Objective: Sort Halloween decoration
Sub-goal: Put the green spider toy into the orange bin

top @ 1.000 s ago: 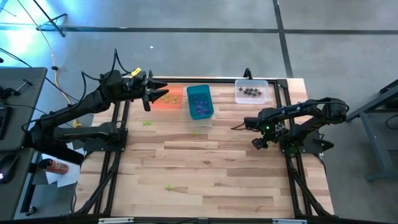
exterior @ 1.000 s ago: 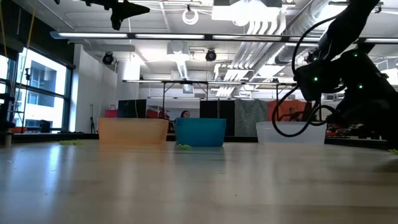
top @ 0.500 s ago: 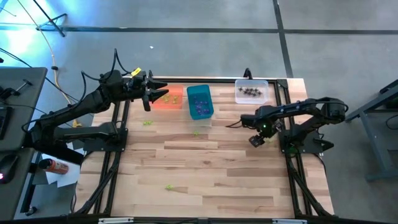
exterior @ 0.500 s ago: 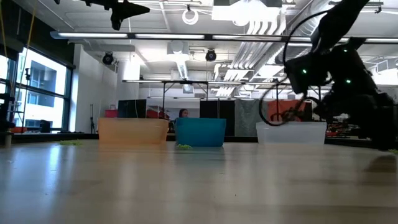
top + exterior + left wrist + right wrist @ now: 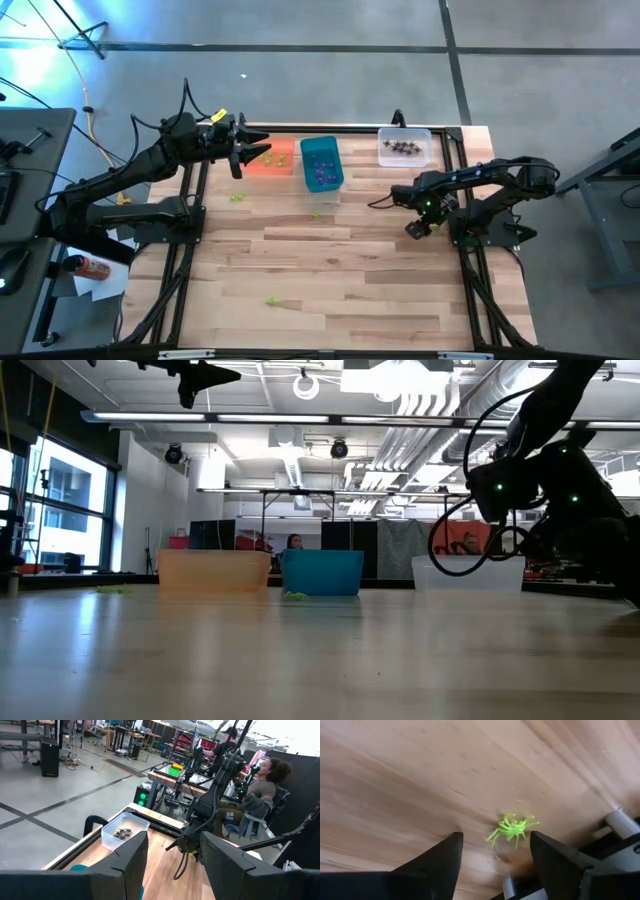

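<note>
Three bins stand in a row along the far edge of the tabletop (image 5: 340,270): the left bin (image 5: 272,158), the middle bin (image 5: 321,164) just beside it, and the right bin (image 5: 405,147) apart near the far right corner, with small trinkets (image 5: 404,148) in it. The left hand (image 5: 238,150) hangs over the left bin's left end; the right hand (image 5: 418,226) sits by the right edge, above a spider trinket (image 5: 511,829) lying on the wood. Loose trinkets (image 5: 238,198), probably spiders too, lie left of the bins, before the middle bin (image 5: 316,213), and toward the near edge (image 5: 272,299).

Bright overhead light — blue glare top-left
</note>
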Action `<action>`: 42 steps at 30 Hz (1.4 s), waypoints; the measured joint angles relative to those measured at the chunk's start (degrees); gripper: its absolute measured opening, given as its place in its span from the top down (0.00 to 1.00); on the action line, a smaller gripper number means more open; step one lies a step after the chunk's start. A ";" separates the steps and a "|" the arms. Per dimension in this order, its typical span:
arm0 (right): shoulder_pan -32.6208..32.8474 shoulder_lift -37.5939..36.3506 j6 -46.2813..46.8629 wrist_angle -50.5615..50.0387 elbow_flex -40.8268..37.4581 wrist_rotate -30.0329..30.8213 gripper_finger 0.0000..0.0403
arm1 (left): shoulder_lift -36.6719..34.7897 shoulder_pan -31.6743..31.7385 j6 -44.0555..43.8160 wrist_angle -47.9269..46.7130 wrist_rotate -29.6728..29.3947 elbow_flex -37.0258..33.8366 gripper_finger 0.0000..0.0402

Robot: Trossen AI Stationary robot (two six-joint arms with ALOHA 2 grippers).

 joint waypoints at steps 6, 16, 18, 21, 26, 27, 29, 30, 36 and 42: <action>0.04 0.02 -1.28 0.57 0.07 -0.30 0.68 | -0.01 0.00 0.01 0.00 0.01 0.01 0.58; 0.15 -1.38 -7.30 -0.85 5.48 -1.46 0.98 | -0.01 0.00 0.02 0.02 0.02 0.01 0.58; 0.15 -2.13 -10.52 -1.63 8.38 -1.36 0.99 | -0.01 0.00 0.03 0.00 0.02 0.01 0.58; -0.04 -3.42 -14.87 -0.79 14.29 -0.98 1.00 | -0.01 0.00 0.05 0.02 0.02 0.01 0.58; -0.69 -3.81 -25.73 6.06 26.66 1.90 1.00 | 0.01 0.02 3.02 0.02 -0.11 0.01 0.58; -0.77 -3.82 -28.73 8.89 28.88 1.87 1.00 | 0.15 0.01 3.79 0.07 -0.11 0.05 0.58; -0.76 -3.83 -34.41 16.19 32.48 1.10 1.00 | 0.70 -0.15 5.27 0.15 -0.04 0.10 0.58; -0.75 -3.83 -37.19 19.71 33.85 0.58 1.00 | 1.09 -0.20 5.92 0.15 0.15 0.10 0.58; -0.88 -1.78 -41.87 33.31 40.52 -3.75 1.00 | 5.68 -3.28 12.85 7.76 4.61 0.08 0.58; -0.17 3.34 -43.86 33.59 48.76 -10.25 1.00 | 11.37 -7.72 17.10 18.11 4.96 0.08 0.58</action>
